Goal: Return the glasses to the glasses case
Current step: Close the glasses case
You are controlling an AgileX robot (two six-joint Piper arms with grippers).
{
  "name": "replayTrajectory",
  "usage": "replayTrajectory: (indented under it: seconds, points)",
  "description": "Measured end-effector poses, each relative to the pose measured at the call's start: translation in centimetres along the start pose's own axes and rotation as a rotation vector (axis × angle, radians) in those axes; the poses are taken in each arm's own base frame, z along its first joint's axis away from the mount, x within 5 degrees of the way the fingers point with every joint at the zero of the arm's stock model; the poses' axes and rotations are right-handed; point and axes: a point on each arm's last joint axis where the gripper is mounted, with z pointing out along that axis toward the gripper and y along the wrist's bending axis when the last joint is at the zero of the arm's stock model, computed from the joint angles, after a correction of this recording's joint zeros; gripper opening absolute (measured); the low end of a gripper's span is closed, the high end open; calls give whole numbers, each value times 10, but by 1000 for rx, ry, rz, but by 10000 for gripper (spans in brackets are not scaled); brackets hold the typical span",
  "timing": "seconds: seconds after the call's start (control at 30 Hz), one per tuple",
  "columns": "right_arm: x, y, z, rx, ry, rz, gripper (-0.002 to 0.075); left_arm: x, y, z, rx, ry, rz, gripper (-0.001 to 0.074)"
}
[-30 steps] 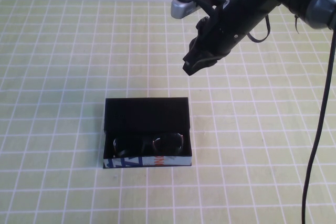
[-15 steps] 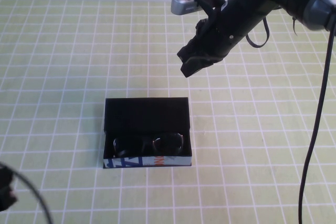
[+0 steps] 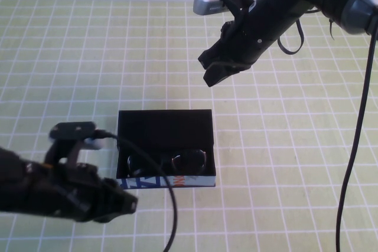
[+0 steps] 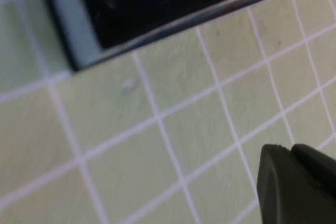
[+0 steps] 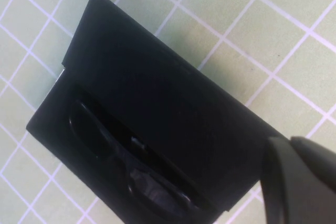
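Across the lower left of the high view reaches the left arm, its left gripper (image 3: 121, 203) low over the green checked tablecloth (image 3: 283, 163), just in front of the case's near left corner; its fingers are pressed together. Just right of it, at the frame's centre, sits one glasses case (image 3: 165, 125), a flat black box with its flap lid folded back toward the top of the frame and its printed front edge facing the bottom. Inside lies one pair of glasses (image 3: 167, 162), long axis running left to right along the case's front wall, the two lenses side by side; in the right wrist view the glasses (image 5: 113, 156) fill the open compartment beside the raised flap. They lie beyond the left gripper's tip, apart from it, and well below the other arm. In the upper right, the right gripper (image 3: 214, 72) hangs high above the cloth past the case's far right corner, touching nothing, its fingers apparently drawn together around nothing.
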Motion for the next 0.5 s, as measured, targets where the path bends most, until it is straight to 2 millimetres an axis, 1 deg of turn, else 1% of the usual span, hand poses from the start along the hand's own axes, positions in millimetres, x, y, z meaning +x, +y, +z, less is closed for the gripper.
replayTrajectory:
  seconds: [0.2,0.37,0.5]
  points:
    - [0,0,0,0,0,2,-11,-23,10,41,87,-17,15,-2]
    - [0,0,0,0,0,2,-11,-25,22,69,108,-9,-8,-2]
    - [-2,-2,2,5,-17,4,-11,-26,27,80,110,-34,-9,-2]
